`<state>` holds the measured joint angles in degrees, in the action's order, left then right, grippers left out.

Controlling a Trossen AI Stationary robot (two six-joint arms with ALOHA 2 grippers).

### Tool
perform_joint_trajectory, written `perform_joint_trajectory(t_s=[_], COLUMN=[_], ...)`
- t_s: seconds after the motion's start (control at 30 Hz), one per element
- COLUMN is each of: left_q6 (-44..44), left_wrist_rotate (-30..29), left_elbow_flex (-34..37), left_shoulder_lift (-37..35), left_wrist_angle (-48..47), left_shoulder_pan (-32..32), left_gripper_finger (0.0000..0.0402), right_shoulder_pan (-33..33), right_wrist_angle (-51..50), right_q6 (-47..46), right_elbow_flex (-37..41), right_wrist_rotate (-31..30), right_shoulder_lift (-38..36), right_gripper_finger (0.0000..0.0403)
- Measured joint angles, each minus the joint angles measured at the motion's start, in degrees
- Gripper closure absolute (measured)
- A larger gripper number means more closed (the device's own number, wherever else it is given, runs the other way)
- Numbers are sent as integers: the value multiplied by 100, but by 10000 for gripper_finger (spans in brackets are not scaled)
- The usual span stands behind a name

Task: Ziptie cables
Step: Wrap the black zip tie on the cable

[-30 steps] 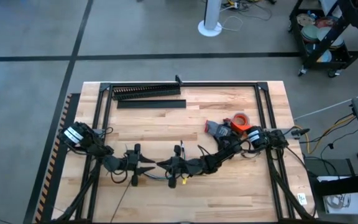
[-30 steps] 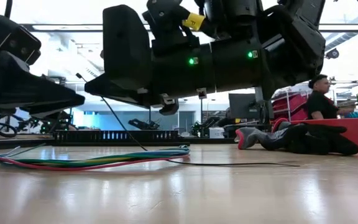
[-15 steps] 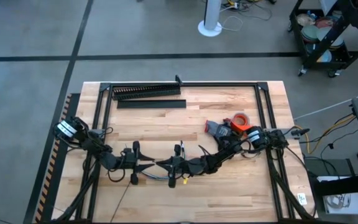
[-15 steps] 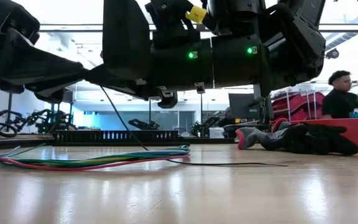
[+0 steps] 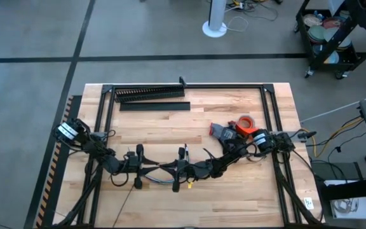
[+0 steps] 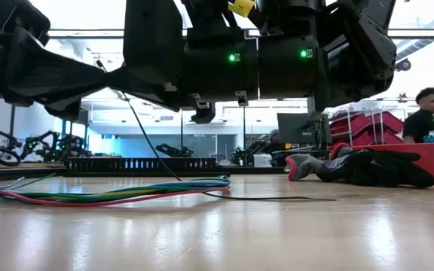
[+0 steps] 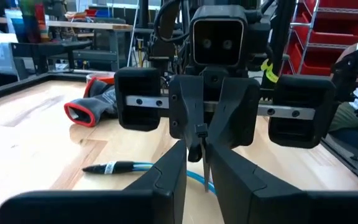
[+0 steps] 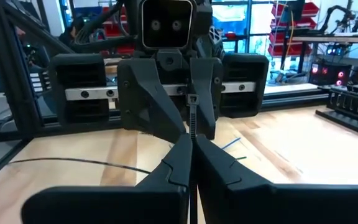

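The cables (image 6: pixel 126 190) are a flat bundle of blue, green and red wires lying on the table under both grippers; one dark end (image 7: pixel 101 168) shows in the left wrist view. My two grippers face each other tip to tip above them, near the table's front middle. My right gripper (image 8: pixel 191 144) is shut on a thin dark ziptie (image 8: pixel 192 118). My left gripper (image 7: pixel 195 149) is slightly open, one finger on either side of the ziptie's strip (image 7: pixel 205 169), with a gap beside the strip. In the low view a thin dark strip (image 6: pixel 153 143) slants down to the table. My right gripper pinches the ziptie's strip (image 8: pixel 192 138) between its two fingers. The fingers come level from the table's right side. The ziptie's head end (image 8: pixel 192 99) sticks out beyond the fingertips toward my left gripper, clear of the table.
A black comb-toothed duct (image 5: pixel 150 94) and a flat black strip (image 5: pixel 154 106) lie at the far left. An orange tape roll (image 5: pixel 246 122) and a grey-and-red object (image 5: pixel 221 132) sit beside my right arm. Black frame rails (image 5: pixel 267 114) border the table. A person (image 6: pixel 422 113) is beyond the table.
My left gripper has risen and moved toward the table's right edge, up to my right gripper's tips, and its fingers now stand on either side of the ziptie. My right gripper has stayed nearly still, and the cables have not moved.
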<state>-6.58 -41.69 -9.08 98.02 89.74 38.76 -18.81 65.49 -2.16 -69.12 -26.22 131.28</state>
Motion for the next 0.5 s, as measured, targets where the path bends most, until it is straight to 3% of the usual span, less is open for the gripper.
perform_joint_trajectory(t_s=[0.5], left_q6=[213], left_wrist_rotate=[15], left_elbow_flex=[-15], left_shoulder_lift=[-250], left_wrist_angle=[28], left_shoulder_pan=[-7], left_gripper_finger=[363], right_shoulder_pan=[-2], right_wrist_angle=[2], right_q6=[180], right_elbow_flex=[-2], right_wrist_rotate=[-85], right_shoulder_lift=[-78], right_gripper_finger=[403])
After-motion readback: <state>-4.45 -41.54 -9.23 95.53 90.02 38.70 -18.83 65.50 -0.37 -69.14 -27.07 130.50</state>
